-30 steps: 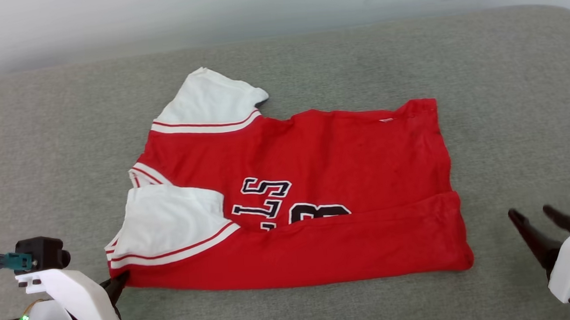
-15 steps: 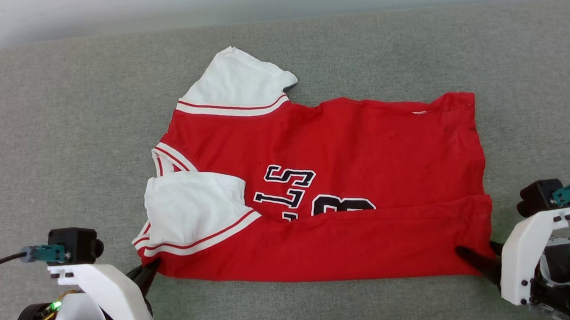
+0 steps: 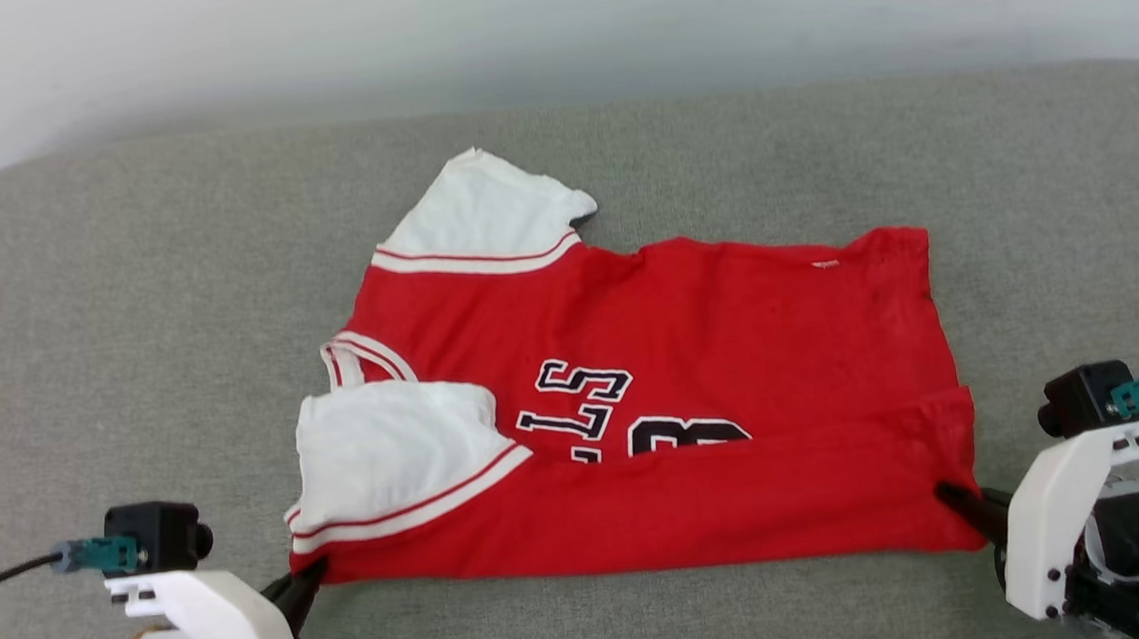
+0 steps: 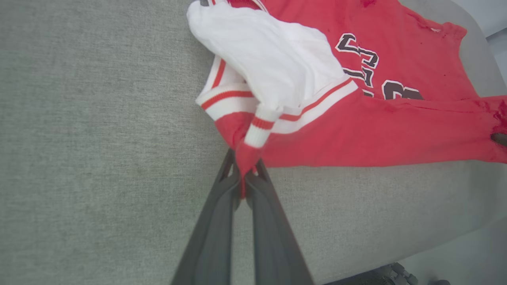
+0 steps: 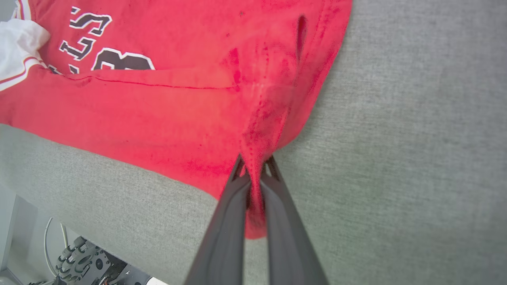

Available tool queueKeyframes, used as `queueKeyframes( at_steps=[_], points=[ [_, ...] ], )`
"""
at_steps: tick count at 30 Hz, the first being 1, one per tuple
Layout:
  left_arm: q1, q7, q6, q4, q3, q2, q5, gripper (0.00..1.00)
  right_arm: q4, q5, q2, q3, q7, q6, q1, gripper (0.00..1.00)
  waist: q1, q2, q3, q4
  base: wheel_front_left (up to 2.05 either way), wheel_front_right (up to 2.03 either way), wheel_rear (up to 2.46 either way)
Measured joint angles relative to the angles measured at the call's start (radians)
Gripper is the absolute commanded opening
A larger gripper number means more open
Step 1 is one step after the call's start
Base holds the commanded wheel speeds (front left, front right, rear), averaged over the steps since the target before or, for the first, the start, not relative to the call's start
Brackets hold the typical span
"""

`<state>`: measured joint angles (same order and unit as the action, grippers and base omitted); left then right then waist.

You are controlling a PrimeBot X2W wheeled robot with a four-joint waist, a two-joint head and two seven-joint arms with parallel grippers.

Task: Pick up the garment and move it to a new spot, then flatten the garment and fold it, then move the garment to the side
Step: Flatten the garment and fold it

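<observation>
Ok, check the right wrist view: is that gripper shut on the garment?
Yes, the right gripper is clamped on a bunched red corner of the garment.

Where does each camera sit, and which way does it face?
Head view: on the head, looking forward and down at the garment on the grey surface; left hand and right hand at the bottom corners.
Left wrist view: on that wrist, along the left hand, shut on the sleeve-end corner.
Right wrist view: on that wrist, along the right hand, shut on the hem-end corner.
All three share the black lettering.
</observation>
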<state>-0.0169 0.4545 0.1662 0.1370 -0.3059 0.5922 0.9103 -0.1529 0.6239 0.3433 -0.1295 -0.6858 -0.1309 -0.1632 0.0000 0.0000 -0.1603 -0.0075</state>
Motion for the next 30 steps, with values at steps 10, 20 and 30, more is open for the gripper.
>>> queueKeyframes(
  at_steps=[10,20,30],
  points=[
    [0.157,-0.013,0.041,0.027,0.013,-0.004,0.037,0.0,0.057,-0.013,0.004,0.03,-0.038,0.0,0.137,0.0,-0.0001,0.0,0.098,0.007,0.0,0.0,0.0],
    [0.115,-0.075,0.019,-0.074,-0.017,-0.057,0.005,1.0,0.054,-0.074,-0.024,0.021,0.126,0.0,0.167,1.0,0.0,0.0001,0.103,0.004,0.0,0.0,0.0],
    [-0.041,-0.226,0.06,-0.05,0.038,-0.067,-0.108,1.0,0.197,-0.218,-0.083,0.116,0.482,0.0,0.116,1.0,-0.0001,0.0,0.077,-0.055,0.0,0.0,0.0]
  ],
)
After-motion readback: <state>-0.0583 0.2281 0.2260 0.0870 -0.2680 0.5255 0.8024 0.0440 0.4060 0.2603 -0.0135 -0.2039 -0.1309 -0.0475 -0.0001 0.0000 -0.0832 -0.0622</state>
